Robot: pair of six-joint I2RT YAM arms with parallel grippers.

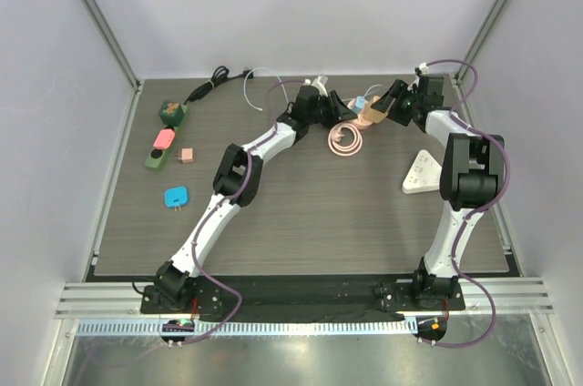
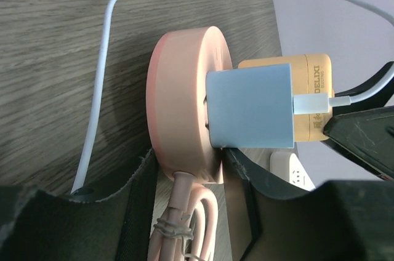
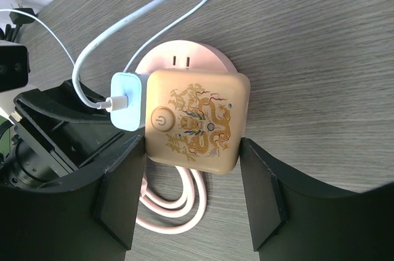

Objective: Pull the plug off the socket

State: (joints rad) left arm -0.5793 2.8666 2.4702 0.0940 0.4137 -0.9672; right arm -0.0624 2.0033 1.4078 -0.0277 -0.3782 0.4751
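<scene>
Treat one tool as the anchor and the other as the puller. The round pink socket (image 2: 178,88) sits near the far edge of the worktop (image 1: 301,213), a little right of its middle. The yellow dragon-printed plug (image 3: 197,119) is seated on its face, with a pale blue charger (image 3: 128,102) just beside it on the same face. Your right tool (image 3: 192,145) pinches the yellow plug by two opposite sides, its pads flush against the casing. Your left tool (image 2: 189,164) straddles the socket's disc, one finger behind it and one on its face under the charger. These views do not show whether that grip is firm, so make sure it bites before you pull. Draw the right tool straight away from the socket face, not at a slant, because a sideways tug would likely bind the plug or drag the whole disc along. Hold the left arm fixed as the counterforce. Mind the charger's white cable (image 3: 141,15) and the coiled pink cord (image 3: 166,212), since both lie near the fingers and could snag. If the disc starts to follow the plug, stop and tighten the left grip.
</scene>
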